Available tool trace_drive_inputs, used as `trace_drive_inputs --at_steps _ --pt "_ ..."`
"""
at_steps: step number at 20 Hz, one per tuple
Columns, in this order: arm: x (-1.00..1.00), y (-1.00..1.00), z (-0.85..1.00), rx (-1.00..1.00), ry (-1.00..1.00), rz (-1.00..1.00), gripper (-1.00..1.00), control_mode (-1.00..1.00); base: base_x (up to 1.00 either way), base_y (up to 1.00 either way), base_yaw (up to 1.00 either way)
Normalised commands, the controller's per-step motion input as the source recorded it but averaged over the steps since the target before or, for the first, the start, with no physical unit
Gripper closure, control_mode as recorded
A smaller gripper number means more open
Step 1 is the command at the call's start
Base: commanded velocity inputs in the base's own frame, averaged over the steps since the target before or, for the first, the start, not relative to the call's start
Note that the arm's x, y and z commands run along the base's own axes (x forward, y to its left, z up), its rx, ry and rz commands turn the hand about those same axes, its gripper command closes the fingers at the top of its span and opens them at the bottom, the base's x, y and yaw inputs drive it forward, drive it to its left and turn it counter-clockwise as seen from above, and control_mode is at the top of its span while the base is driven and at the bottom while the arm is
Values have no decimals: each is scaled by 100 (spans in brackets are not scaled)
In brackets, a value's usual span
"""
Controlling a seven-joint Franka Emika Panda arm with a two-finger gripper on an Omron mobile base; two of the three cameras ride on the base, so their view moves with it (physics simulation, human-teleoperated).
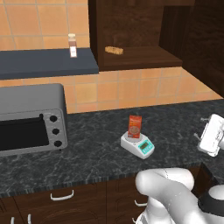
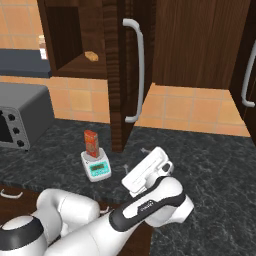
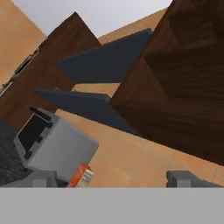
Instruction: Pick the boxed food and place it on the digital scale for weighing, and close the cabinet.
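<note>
Boxed food [image 1: 134, 127] upright on digital scale [image 1: 138, 145], label unreadable

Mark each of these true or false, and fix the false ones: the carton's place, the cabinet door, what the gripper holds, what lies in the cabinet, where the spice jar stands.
1. The boxed food stands upright on the digital scale. True.
2. The cabinet is shut. False: its door stands open, edge-on toward the counter.
3. The gripper holds the boxed food. False: it holds nothing and is open, apart from the scale.
4. A tan bread-like lump lies on the cabinet shelf. True.
5. The spice jar stands on the toaster oven. False: it stands on the dark wall shelf above.
</note>
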Motion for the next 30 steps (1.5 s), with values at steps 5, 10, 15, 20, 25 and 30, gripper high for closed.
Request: trace_drive_inputs --at_steps 5,10,15,20,25,30 --pt "2 -74 1 -8 -2 -22 -100 -100 0 0 0" --pt "19 -73 10 -2 0 -19 -100 -100 0 0 0" --pt "4 -48 28 -17 -12 -9 -100 -100 0 0 0" --pt "9 -17 29 -31 -18 -8 -100 -100 0 0 0" --pt "30 -2 54 -24 -31 -5 -100 -100 0 0 0" --pt "6 -15 83 -14 -43 0 -100 -100 0 0 0"
